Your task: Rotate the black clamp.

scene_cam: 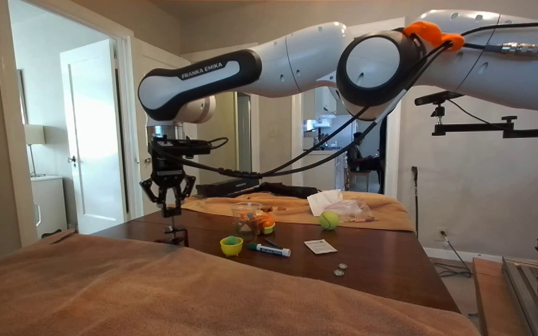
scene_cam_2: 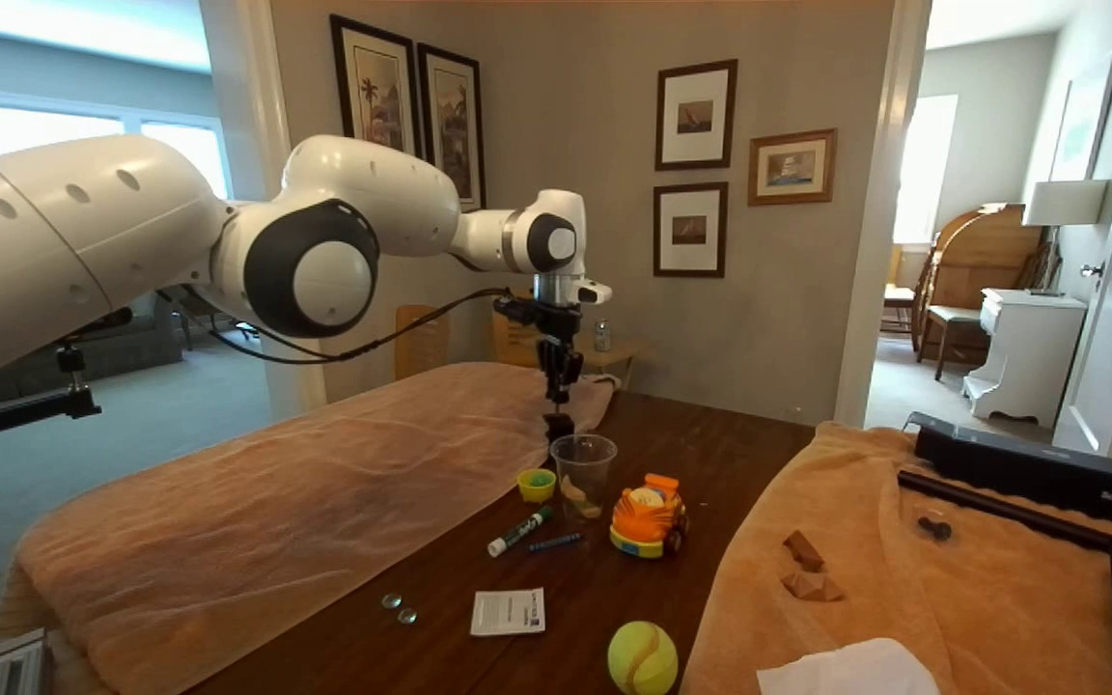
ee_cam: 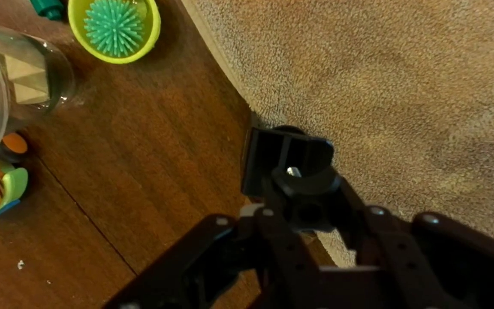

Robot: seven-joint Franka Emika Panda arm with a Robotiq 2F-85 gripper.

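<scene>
The black clamp (ee_cam: 259, 167) is below my gripper in the wrist view, at the towel's edge, with a bit of silver screw showing in its frame. In an exterior view the clamp (scene_cam: 185, 237) has a thin rod rising from it to my gripper (scene_cam: 172, 211), which points straight down. My fingers are closed around the dark knob at the top of that rod. The clamp (scene_cam_2: 559, 426) also shows in an exterior view, just behind a clear cup. Its lower part is hidden, so I cannot tell whether it rests on the table.
A yellow cup (ee_cam: 155, 36) with a green spiky ball and a clear plastic cup (ee_cam: 64, 77) stand near the clamp. An orange toy car (scene_cam_2: 648, 516), a marker (scene_cam_2: 519, 531) and a white packet (scene_cam_2: 508, 613) lie farther off. A tan towel (scene_cam: 231, 289) covers part of the table.
</scene>
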